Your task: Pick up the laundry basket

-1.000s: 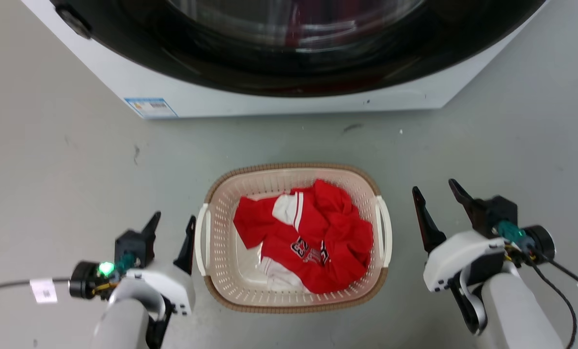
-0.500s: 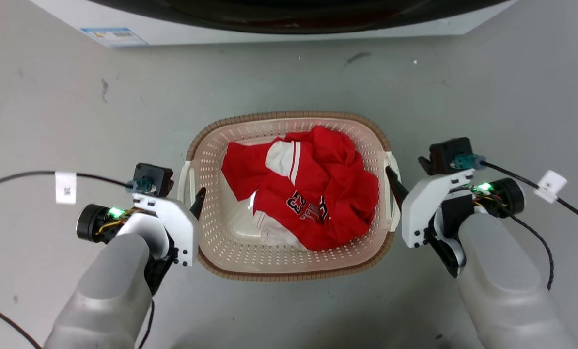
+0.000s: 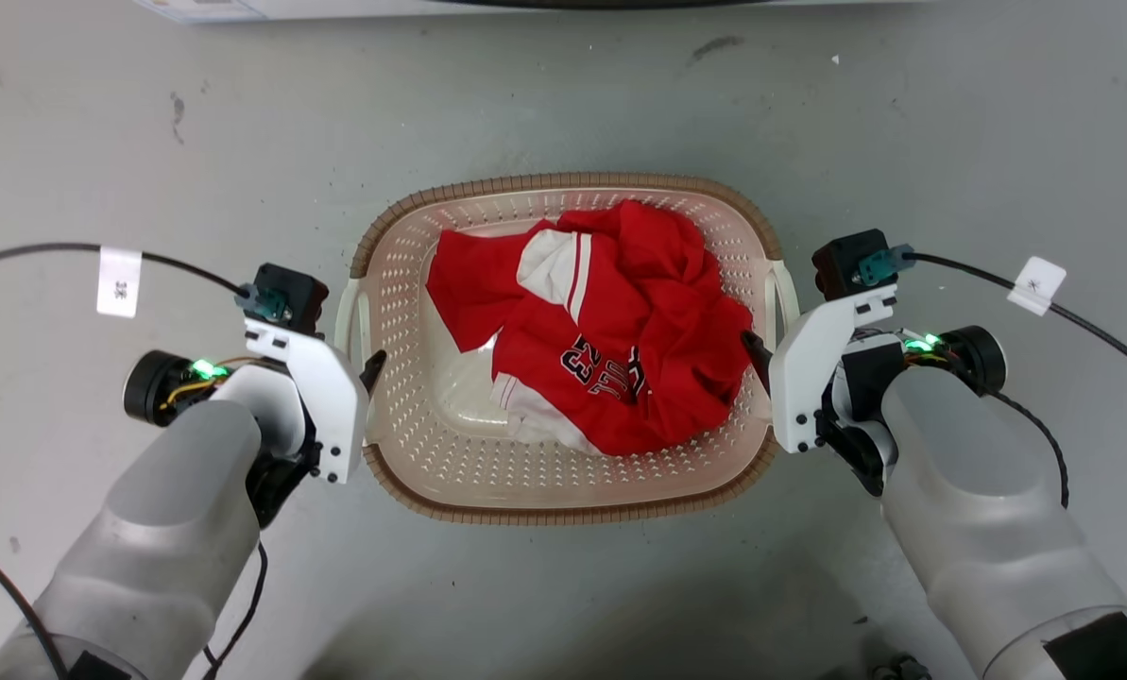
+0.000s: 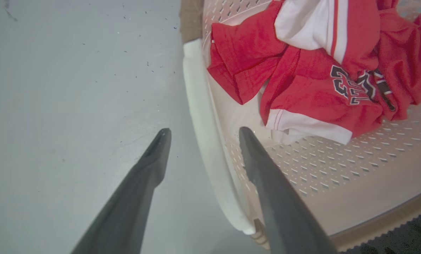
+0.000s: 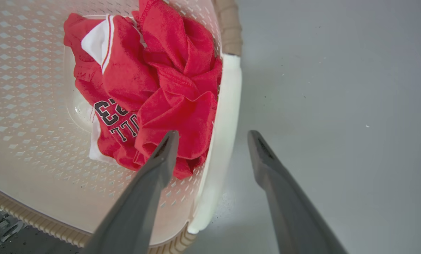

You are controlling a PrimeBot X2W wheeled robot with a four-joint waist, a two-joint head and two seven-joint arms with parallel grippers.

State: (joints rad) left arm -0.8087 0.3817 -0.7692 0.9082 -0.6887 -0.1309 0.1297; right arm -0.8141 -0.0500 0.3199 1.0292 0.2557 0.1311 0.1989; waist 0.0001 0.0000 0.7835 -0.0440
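Note:
The laundry basket (image 3: pixel 563 179) sits on the grey floor: cream perforated plastic with a brown woven-look rim, holding a crumpled red and white jersey (image 3: pixel 610 340). My left gripper (image 3: pixel 363 364) is at its left white handle (image 3: pixel 346 316). In the left wrist view the gripper (image 4: pixel 204 131) is open, with the handle (image 4: pixel 199 106) running between the two fingers, one outside and one inside the basket. My right gripper (image 3: pixel 763 345) is at the right handle (image 3: pixel 788 288). It (image 5: pixel 213 134) is open too and straddles that handle (image 5: pixel 226 106), its inner finger over the jersey.
The white base of the washing machine (image 3: pixel 242 8) shows at the top edge. Black cables with white tags (image 3: pixel 117 281) (image 3: pixel 1038 283) trail from both wrists over the floor. Bare grey floor surrounds the basket on all sides.
The head camera has tilted down, so the washing machine slid almost out of view. Both grippers came in from beside the basket and now straddle its side handles.

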